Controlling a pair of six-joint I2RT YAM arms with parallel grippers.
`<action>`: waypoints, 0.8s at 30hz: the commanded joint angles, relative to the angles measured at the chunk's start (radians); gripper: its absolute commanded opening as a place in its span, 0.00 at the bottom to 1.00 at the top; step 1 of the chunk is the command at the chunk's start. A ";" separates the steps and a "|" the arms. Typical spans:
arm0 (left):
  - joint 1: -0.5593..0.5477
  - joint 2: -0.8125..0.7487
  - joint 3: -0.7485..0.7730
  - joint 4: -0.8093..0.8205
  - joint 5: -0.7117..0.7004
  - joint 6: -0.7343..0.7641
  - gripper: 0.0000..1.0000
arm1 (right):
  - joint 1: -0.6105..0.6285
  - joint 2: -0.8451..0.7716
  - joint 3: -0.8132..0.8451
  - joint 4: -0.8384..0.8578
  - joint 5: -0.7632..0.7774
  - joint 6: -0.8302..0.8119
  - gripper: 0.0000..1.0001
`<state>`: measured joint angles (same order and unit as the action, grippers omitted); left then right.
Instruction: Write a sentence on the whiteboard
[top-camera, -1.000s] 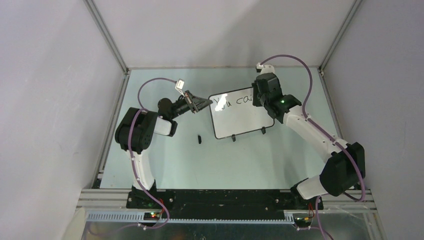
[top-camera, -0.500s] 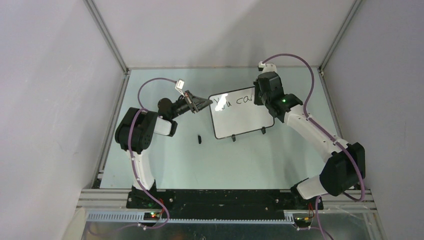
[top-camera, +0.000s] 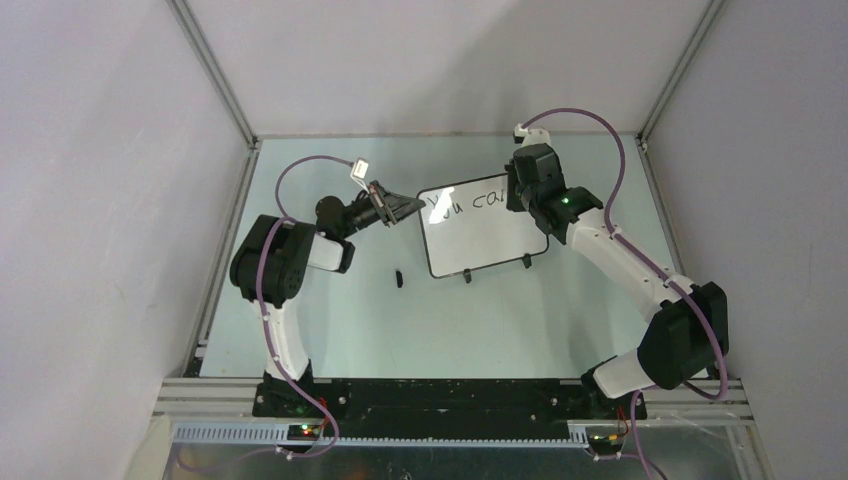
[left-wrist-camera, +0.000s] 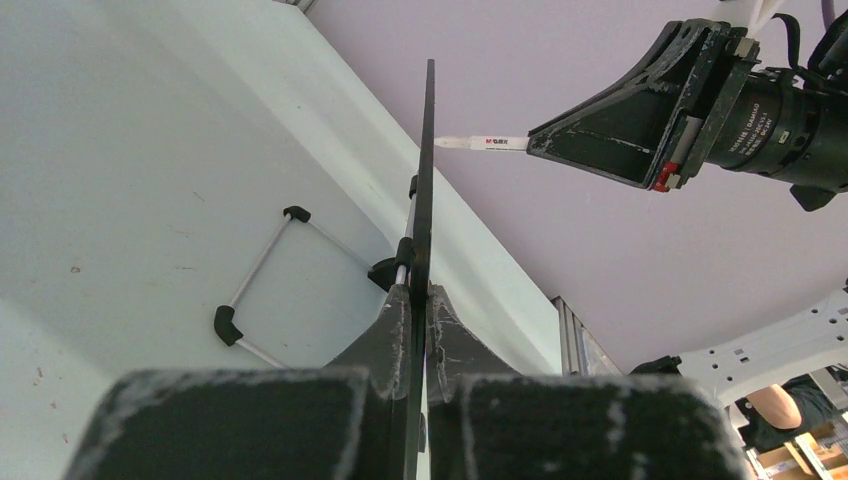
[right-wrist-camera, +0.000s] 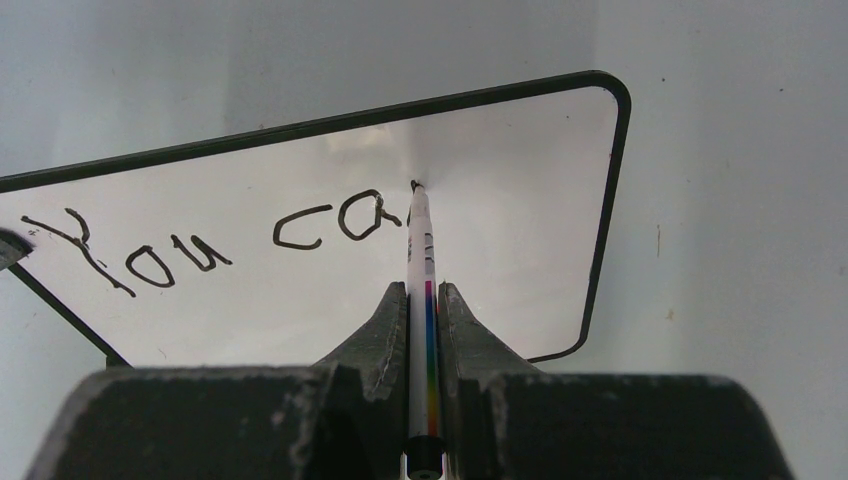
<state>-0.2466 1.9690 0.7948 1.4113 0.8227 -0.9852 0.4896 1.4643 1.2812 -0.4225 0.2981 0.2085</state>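
Observation:
The whiteboard (top-camera: 490, 235) stands tilted at mid-table on its black feet. My left gripper (top-camera: 408, 208) is shut on its left edge; in the left wrist view the whiteboard (left-wrist-camera: 428, 170) shows edge-on between the jaws of this gripper (left-wrist-camera: 419, 295). My right gripper (right-wrist-camera: 424, 290) is shut on a white marker (right-wrist-camera: 420, 250) with a rainbow stripe. The marker's tip touches the whiteboard (right-wrist-camera: 510, 210) just right of the sentence (right-wrist-camera: 215, 245), which reads "You ca" in black. From above, the right gripper (top-camera: 522, 195) covers the board's upper right corner.
A small black marker cap (top-camera: 398, 277) lies on the table left of the board's front feet (top-camera: 466, 275). Grey walls and aluminium frame posts (top-camera: 215, 75) enclose the table. The left wrist view shows the right gripper (left-wrist-camera: 540, 145) pointing the marker (left-wrist-camera: 480, 144) at the board.
The right gripper with the marker shifted slightly along the board's top line. The left arm and the board have not moved.

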 joint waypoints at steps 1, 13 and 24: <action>-0.008 -0.052 0.001 0.045 0.016 0.006 0.00 | 0.004 0.011 0.040 0.006 0.016 -0.010 0.00; -0.008 -0.051 0.001 0.044 0.016 0.007 0.00 | -0.001 0.010 0.041 0.024 0.063 -0.006 0.00; -0.009 -0.052 0.001 0.043 0.015 0.005 0.00 | 0.004 0.013 0.040 -0.036 0.052 0.001 0.00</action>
<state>-0.2466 1.9690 0.7948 1.4117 0.8227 -0.9852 0.4896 1.4658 1.2816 -0.4294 0.3336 0.2073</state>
